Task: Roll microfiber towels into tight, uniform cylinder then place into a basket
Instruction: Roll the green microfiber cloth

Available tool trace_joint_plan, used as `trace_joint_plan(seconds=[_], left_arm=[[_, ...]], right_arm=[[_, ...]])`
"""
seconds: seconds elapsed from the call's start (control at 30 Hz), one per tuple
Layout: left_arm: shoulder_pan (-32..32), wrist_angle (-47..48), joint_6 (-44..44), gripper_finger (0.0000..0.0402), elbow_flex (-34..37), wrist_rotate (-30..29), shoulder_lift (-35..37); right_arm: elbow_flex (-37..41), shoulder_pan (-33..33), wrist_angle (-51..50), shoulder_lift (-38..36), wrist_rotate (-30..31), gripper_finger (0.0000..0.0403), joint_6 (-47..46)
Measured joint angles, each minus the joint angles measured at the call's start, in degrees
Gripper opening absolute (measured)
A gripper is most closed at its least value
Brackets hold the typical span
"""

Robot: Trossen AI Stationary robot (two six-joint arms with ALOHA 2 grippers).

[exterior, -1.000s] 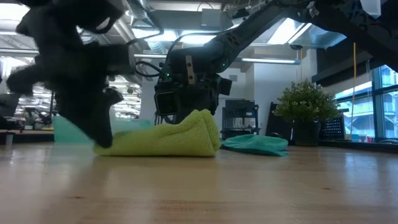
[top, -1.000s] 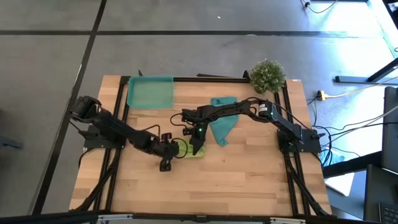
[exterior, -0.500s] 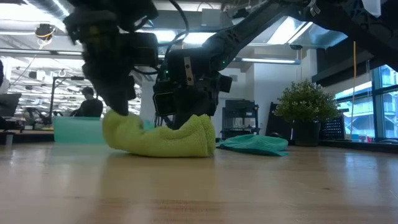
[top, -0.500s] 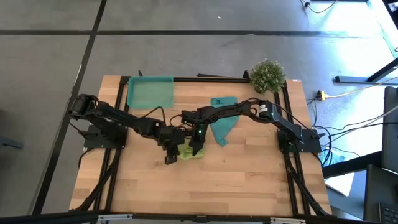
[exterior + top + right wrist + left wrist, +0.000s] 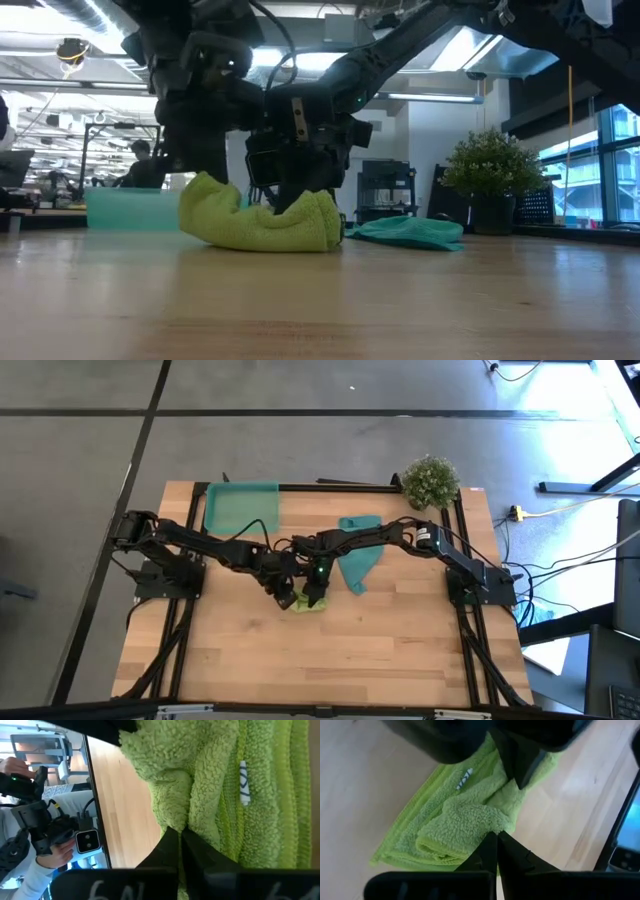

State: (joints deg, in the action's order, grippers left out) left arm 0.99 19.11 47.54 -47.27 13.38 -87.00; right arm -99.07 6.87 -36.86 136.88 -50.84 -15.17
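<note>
High view: the basket sits at about eleven o'clock on the tabletop, nothing visible inside it. The left hand and the right hand meet just past the table's middle, both on the lime-green towel. In each wrist view that hand's fingers are pinched together on a fold of the lime-green pile, left fingertips and right fingertips alike. The towel lies bunched in a low, loose hump on the wood, its left end lifted, a white tag showing. The teal towel lies crumpled at two o'clock from it, near the potted plant.
</note>
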Motion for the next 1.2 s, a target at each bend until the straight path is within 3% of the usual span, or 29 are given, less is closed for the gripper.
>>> trace_joint_plan(seconds=[0.2, 0.4, 0.57, 0.83, 1.2], left_arm=[[2.12, 1.48, 1.73, 0.0000, 0.00, 0.59, 0.01], [6.92, 8.87, -2.41, 0.0000, 0.04, -0.04, 0.00], [9.04, 8.33, -3.88, 0.0000, -0.02, -1.94, 0.00], [8.71, 8.49, 15.48, 0.0000, 0.00, -3.13, 0.00], [6.71, 6.92, 29.26, 0.0000, 0.07, -6.95, 0.00]], right_arm=[[0.02, -0.13, -0.34, 0.00, 0.41, 0.0006, 1.04], [0.00, -0.15, -2.51, 0.00, 0.16, 0.0006, 2.45], [0.00, -0.13, -2.77, 0.00, -0.64, 0.0006, 2.44], [0.02, -0.67, -3.17, 0.00, 1.30, 0.0006, 1.96], [0.04, -1.72, -3.39, 0.00, 2.93, 0.0006, 1.98]])
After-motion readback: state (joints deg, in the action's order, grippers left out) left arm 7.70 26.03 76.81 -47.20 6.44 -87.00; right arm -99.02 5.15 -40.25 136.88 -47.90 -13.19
